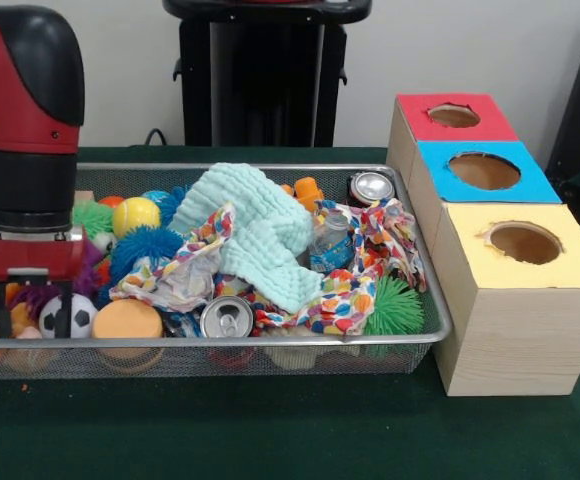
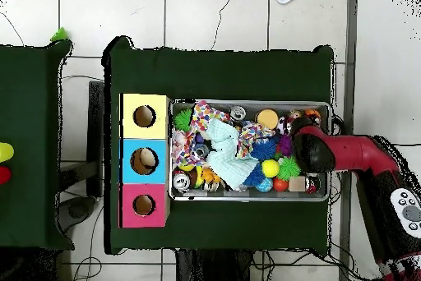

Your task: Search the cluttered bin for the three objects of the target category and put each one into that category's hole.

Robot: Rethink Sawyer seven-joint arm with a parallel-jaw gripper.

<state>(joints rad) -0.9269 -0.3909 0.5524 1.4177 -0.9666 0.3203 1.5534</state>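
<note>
We start with the bench (image 1: 270, 440), green-covered, which carries the wire-mesh bin (image 1: 440, 325) and, touching its end, a row of three pale wooden boxes. In the front view the bin sits at the centre and the boxes stand at three o'clock from it; the red-surround hole (image 1: 454, 116) is the farthest of the three, toward one o'clock, beyond the blue hole (image 1: 484, 171) and the yellow hole (image 1: 524, 243).

The arm (image 1: 30, 120) hangs over the bin's nine o'clock end, with the pincer (image 1: 32, 320) low among the balls there; it is released.

A mint cloth (image 1: 255, 235) and a spotted cloth (image 1: 360, 285) drape over the middle of the heap, with cans and spiky balls around them. Just past the mint cloth, toward twelve o'clock, an orange-yellow plush shape (image 1: 308, 191) peeks out; we judge it one of the three objects. The other two we cannot find; they may lie under the cloths.

We expect such toys to be light, soft and squashy, not fragile, and best pinched across the body's middle.

Room is tight: the rim stands close to the plush, and the clutter leaves little open floor. The holes look snug for a toy.
</note>
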